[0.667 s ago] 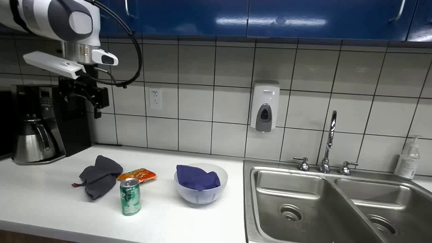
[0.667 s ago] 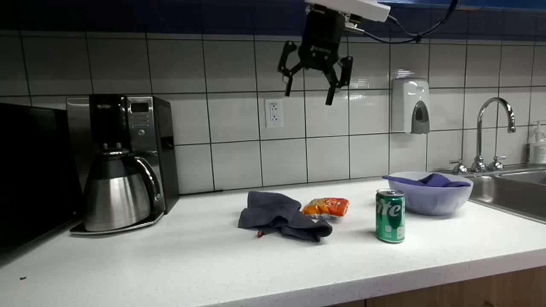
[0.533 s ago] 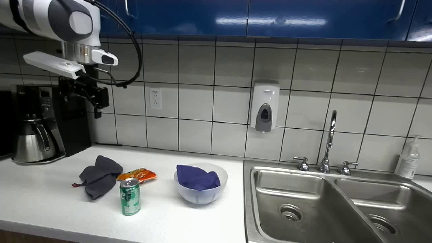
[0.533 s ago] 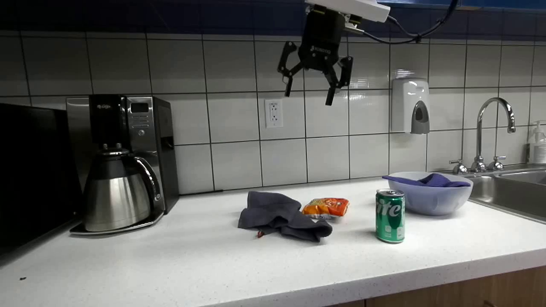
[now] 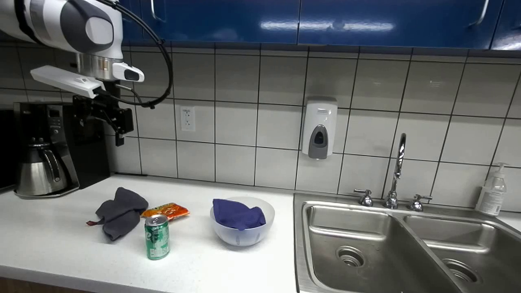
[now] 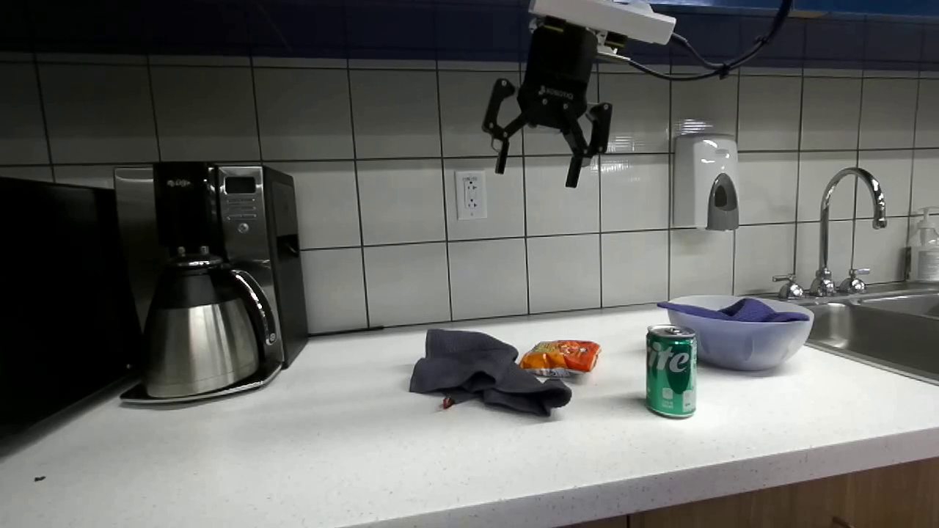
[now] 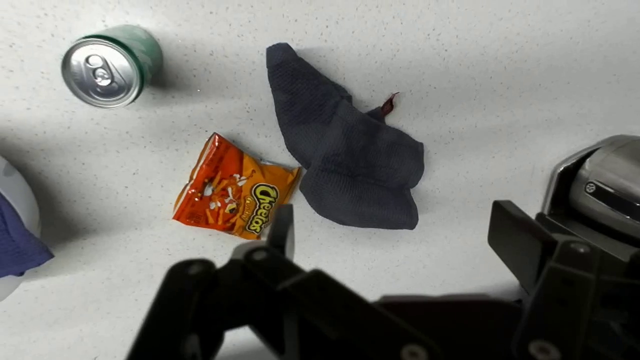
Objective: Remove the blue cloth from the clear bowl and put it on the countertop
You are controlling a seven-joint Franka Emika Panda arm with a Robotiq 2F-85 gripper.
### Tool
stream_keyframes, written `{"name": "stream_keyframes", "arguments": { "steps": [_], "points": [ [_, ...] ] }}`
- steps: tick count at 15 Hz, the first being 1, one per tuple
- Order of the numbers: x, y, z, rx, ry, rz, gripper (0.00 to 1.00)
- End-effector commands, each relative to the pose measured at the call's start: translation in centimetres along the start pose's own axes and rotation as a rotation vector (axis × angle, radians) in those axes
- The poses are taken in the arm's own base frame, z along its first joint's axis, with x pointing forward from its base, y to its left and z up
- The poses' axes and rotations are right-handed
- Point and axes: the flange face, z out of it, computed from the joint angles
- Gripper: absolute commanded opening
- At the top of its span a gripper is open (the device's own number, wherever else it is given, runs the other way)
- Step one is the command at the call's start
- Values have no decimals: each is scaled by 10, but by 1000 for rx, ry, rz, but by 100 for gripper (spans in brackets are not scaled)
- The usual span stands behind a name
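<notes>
The blue-purple cloth (image 5: 238,215) lies bunched in the clear, frosted bowl (image 5: 241,238), with one corner hanging over the rim. Both also show in an exterior view, the cloth (image 6: 755,311) inside the bowl (image 6: 755,346). In the wrist view only part of the cloth (image 7: 20,242) and the bowl rim (image 7: 25,197) show at the left edge. My gripper (image 6: 538,173) is open and empty, high above the white countertop (image 6: 293,455) and well to the coffee maker's side of the bowl. In the wrist view its fingers (image 7: 397,227) are wide apart with nothing between them.
A dark grey cloth (image 7: 350,160), an orange snack bag (image 7: 235,192) and a green can (image 6: 671,374) lie or stand between the coffee maker (image 6: 205,293) and the bowl. The sink (image 5: 350,228) is beyond the bowl. Blue cabinets (image 5: 228,20) hang above.
My gripper has moved slightly down and a little toward the bowl's side in both exterior views. It stays open. The cloth, bowl and other objects have not moved.
</notes>
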Motion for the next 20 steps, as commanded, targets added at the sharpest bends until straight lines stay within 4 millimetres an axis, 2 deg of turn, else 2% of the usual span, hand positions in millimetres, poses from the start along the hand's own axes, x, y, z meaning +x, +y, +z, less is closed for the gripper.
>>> {"name": "stream_keyframes", "arguments": {
  "steps": [1,9,17,20],
  "points": [
    [2,27,7,-58,17,56,100],
    [4,106,8,-216,92,262,100],
    [-11,202,8,-303,140,580,100],
    [-17,236,13,-308,174,666,100]
  ]
}}
